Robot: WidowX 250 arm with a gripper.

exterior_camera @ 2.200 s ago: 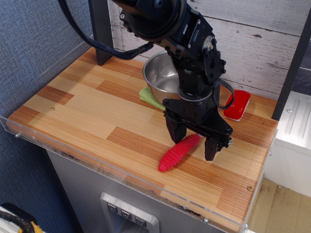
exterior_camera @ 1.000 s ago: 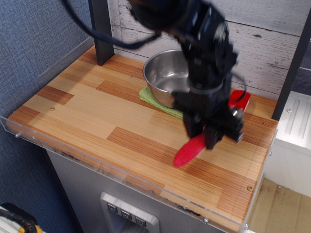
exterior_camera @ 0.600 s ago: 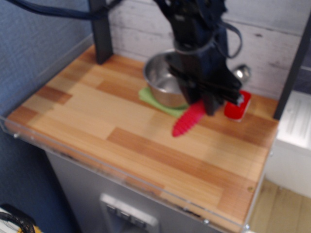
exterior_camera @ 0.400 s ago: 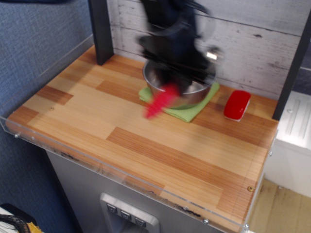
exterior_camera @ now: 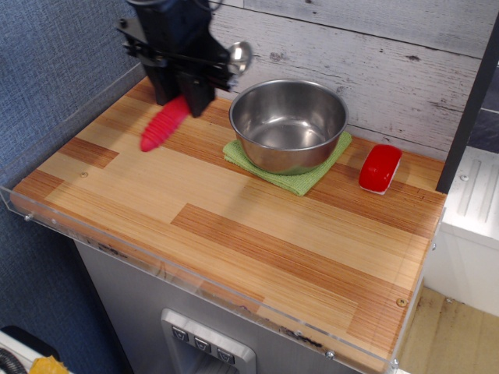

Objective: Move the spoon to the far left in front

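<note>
The spoon has a thick ribbed red handle [exterior_camera: 162, 125] and a shiny silver bowl [exterior_camera: 238, 54]. My gripper [exterior_camera: 181, 87] is shut on the spoon near the upper end of the handle and holds it in the air over the back left part of the wooden table [exterior_camera: 234, 226]. The handle slants down to the left and the silver bowl sticks out to the upper right. The fingertips show below the black gripper body.
A steel bowl [exterior_camera: 288, 122] stands on a green cloth [exterior_camera: 295, 179] at the back middle. A small glossy red block [exterior_camera: 380, 168] lies at the back right. A dark post stands at the back left corner. A clear plastic rim [exterior_camera: 156, 269] edges the table's front.
The gripper closed on the spoon at the front right, lifted it off the table, and carried it left and back past the steel bowl to the back left area.
</note>
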